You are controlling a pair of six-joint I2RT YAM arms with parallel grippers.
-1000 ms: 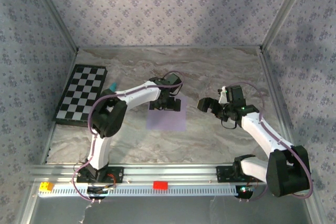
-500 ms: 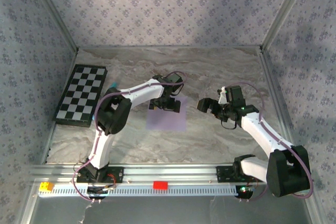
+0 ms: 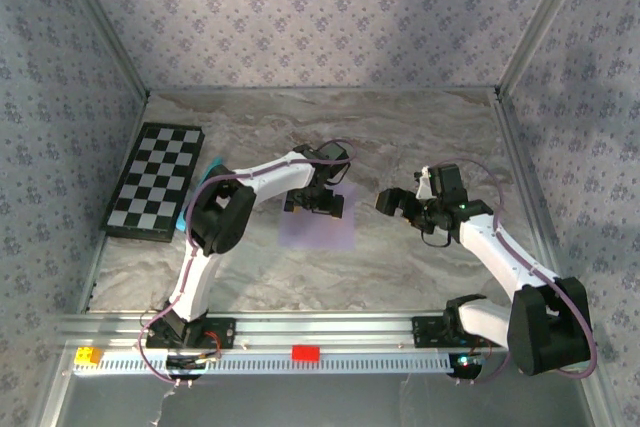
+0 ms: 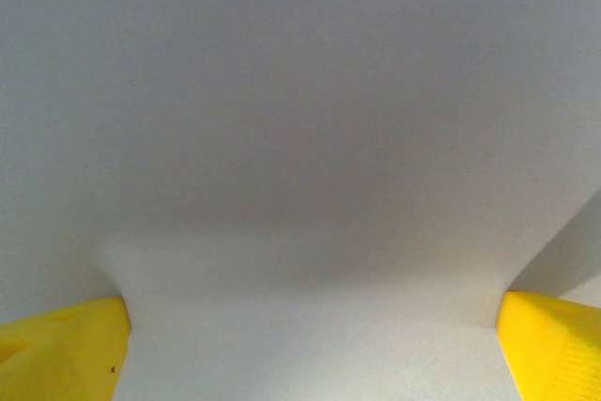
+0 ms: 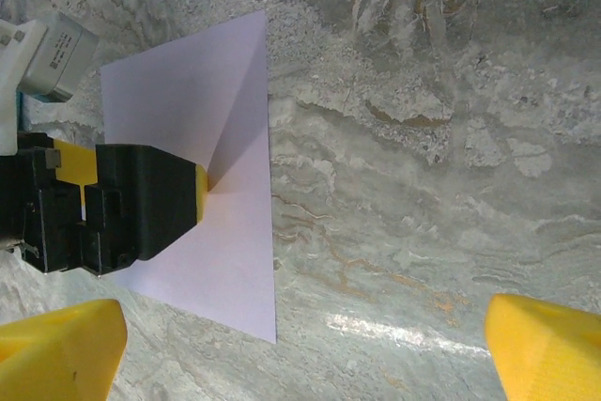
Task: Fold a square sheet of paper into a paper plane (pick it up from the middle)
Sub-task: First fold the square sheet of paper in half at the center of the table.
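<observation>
The left gripper has settled onto the far half of the thin pale lilac square sheet of paper, which lies unfolded on the grey marbled table between the arms. Its jaws stand wide, pinching nothing yet. The right gripper has stayed beside it, wide and empty, so the pick-up seems imminent.

Sheet: the thin pale lilac square sheet of paper lies mid-table on the grey marbled tabletop.
Left gripper: the left gripper is down on the sheet's far part, touching it.
Right gripper: the right gripper is right of the sheet, apart from it.
Board: the black-and-white checkered board lies far left, well apart from the sheet.
Rail: the small red block sits on the near metal rail, in front of the sheet.
</observation>
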